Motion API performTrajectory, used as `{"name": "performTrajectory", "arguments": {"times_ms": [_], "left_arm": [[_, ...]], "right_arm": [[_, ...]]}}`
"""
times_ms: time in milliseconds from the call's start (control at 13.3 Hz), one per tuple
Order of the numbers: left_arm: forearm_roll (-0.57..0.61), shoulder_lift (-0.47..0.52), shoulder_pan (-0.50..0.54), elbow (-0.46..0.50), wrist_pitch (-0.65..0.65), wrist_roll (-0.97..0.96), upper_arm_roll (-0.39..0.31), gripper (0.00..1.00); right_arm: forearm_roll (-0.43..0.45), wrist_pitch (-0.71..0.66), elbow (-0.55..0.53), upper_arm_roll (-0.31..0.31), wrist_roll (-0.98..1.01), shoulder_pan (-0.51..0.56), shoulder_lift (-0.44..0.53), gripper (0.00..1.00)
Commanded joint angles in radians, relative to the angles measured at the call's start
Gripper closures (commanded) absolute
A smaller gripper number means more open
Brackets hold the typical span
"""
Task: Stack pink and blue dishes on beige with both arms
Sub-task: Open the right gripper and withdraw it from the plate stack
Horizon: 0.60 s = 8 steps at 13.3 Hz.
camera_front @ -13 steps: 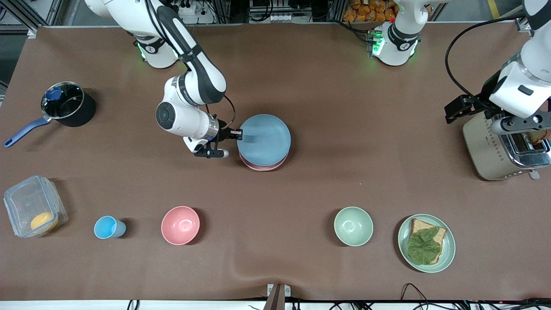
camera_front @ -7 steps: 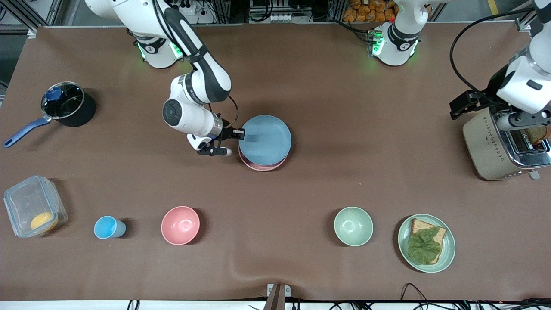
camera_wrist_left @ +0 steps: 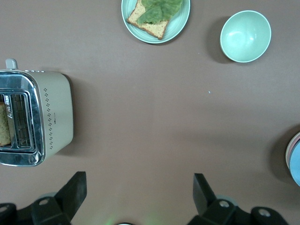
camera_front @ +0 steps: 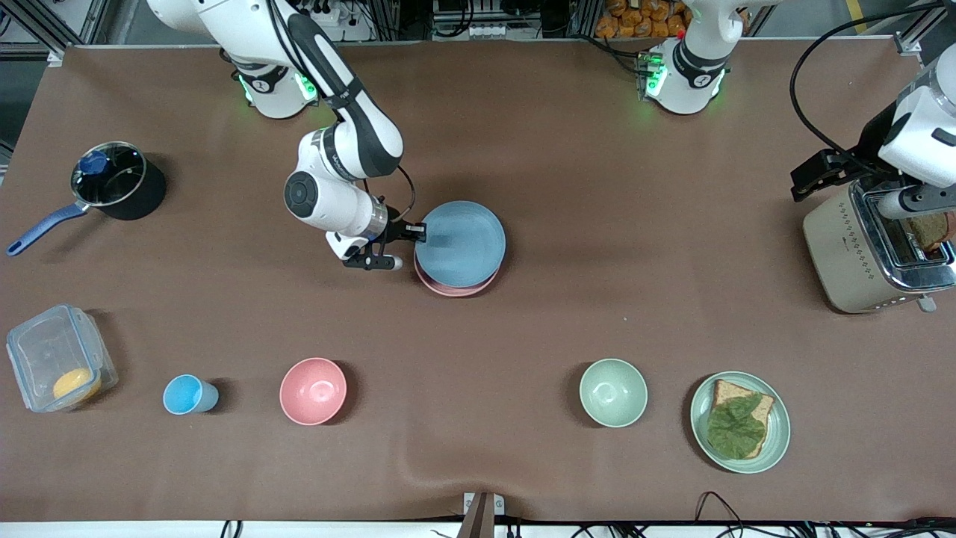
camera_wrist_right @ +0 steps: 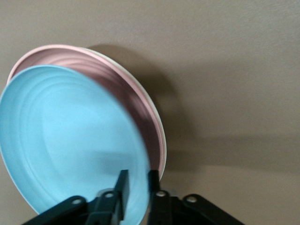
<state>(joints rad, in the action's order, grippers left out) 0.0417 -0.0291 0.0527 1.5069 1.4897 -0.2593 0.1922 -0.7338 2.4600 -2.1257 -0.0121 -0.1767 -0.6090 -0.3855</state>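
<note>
1. While the right gripper [camera_front: 417,235] lets go of its rim, the matte light blue plate [camera_front: 461,243] hangs tilted over the pink plate [camera_wrist_right: 136,108] mid-table.
2. Left gripper [camera_wrist_left: 139,190] hovers spread near the toaster [camera_front: 874,250].

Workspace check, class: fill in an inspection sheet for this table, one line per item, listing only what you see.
Surface: brown table cover, a ripple at the front edge.
Job's things: blue plate tilted over pink plate; a pale rim shows beneath in the right wrist view.
Clutter: pot, container, blue cup, pink bowl, green bowl, sandwich plate, toaster.
Grippers: right tool letting go of the blue plate's rim; left tool open, up beside the toaster.
Cables: black cable on left arm.
Surroundings: equipment and cables behind the table.
</note>
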Motion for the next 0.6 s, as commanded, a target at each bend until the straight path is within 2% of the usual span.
{"name": "performTrajectory", "arguments": {"times_ms": [0,151,301,527], "left_arm": [[-0.039,0.023,0.001,0.016,-0.012,0.018,-0.014,0.0],[-0.048,0.023,0.004,0.022,-0.011,0.018,-0.014,0.0],[-0.054,0.025,0.01,0.022,-0.011,0.017,-0.014,0.0],[-0.055,0.026,0.01,0.021,-0.011,0.022,-0.014,0.0]], "right_arm": [[-0.032,-0.004,0.003,-0.008,-0.05,-0.009,0.031,0.0],[-0.026,-0.057,0.003,-0.018,-0.052,0.006,0.069,0.0],[-0.006,-0.168,0.015,-0.055,-0.04,0.061,0.117,0.0],[0.137,-0.405,0.102,-0.147,0.031,0.165,0.14,0.0]]}}
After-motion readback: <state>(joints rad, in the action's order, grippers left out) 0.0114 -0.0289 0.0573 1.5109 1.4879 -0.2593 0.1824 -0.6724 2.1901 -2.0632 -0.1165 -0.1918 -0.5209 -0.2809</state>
